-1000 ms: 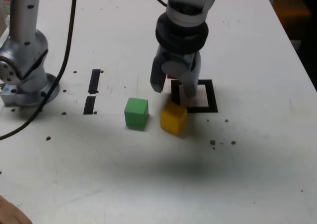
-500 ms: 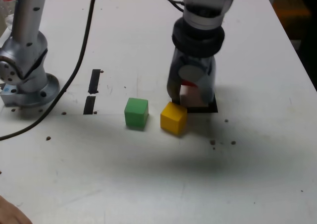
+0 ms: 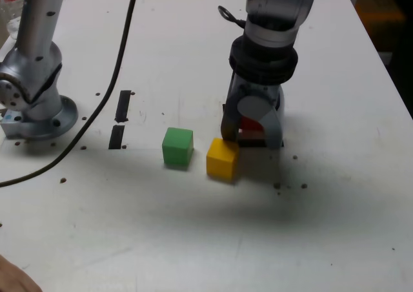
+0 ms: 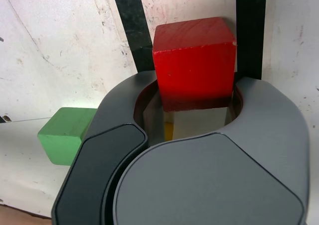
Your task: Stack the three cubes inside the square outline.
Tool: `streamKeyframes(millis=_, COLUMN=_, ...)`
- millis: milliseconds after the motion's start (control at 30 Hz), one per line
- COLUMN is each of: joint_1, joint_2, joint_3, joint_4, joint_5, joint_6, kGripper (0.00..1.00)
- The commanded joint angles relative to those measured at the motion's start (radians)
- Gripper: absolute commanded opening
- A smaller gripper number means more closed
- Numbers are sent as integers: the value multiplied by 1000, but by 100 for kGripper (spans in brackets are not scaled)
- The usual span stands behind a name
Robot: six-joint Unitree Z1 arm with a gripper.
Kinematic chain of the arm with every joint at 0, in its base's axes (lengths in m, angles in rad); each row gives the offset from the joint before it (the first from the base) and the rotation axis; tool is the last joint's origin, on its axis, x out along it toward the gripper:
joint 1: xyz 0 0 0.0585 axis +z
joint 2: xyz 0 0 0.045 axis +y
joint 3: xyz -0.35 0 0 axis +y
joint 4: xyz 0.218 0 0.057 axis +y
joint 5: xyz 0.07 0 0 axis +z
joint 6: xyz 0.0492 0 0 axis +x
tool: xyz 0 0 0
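— Where is the red cube [image 4: 194, 60]?

— Between the gripper [image 3: 253, 129] jaws, over the square outline [image 4: 130, 31], which the arm mostly hides in the exterior view. It is clamped, not merely straddled.

— The others?

— Yellow cube [image 3: 222, 158] just near-left of the gripper (exterior view), touching or not unclear; green cube [image 3: 177, 146] further left.

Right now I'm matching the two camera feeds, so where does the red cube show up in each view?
Exterior view: the red cube shows as a sliver between the hand's fingers, on the exterior view's right of the yellow cube.
Wrist view: the red cube fills the middle, just beyond the hand.
Shared landmark: the green cube appears in both.
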Motion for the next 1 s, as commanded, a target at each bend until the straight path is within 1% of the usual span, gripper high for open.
streamKeyframes(millis=0, joint_1=1, joint_2=-1, joint_3=3, joint_4=0, joint_5=-4, joint_6=-2, kGripper=13)
streamKeyframes(millis=167, joint_1=1, joint_2=-2, joint_3=14, joint_4=0, joint_5=-12, joint_6=-3, kGripper=16)
streamKeyframes(millis=200, joint_1=1, joint_2=-2, joint_3=18, joint_4=0, joint_5=-16, joint_6=-3, kGripper=19)
streamKeyframes(millis=300, joint_1=1, joint_2=-1, joint_3=25, joint_4=5, joint_5=-31, joint_6=-3, kGripper=38)
streamKeyframes(millis=333, joint_1=1, joint_2=0, joint_3=26, joint_4=7, joint_5=-35, joint_6=-2, kGripper=47)
streamKeyframes(millis=433, joint_1=1, joint_2=1, joint_3=24, joint_4=6, joint_5=-35, joint_6=-2, kGripper=55)
streamKeyframes(millis=533, joint_1=1, joint_2=1, joint_3=23, joint_4=3, joint_5=-31, joint_6=-1, kGripper=58)
streamKeyframes(millis=767, joint_1=3, joint_2=4, joint_3=20, joint_4=-6, joint_5=-14, joint_6=2, kGripper=62)
streamKeyframes(millis=833, joint_1=5, joint_2=4, joint_3=21, joint_4=-1, joint_5=-11, joint_6=2, kGripper=63)
streamKeyframes(millis=967, joint_1=10, joint_2=-2, joint_3=19, joint_4=28, joint_5=10, joint_6=0, kGripper=65)
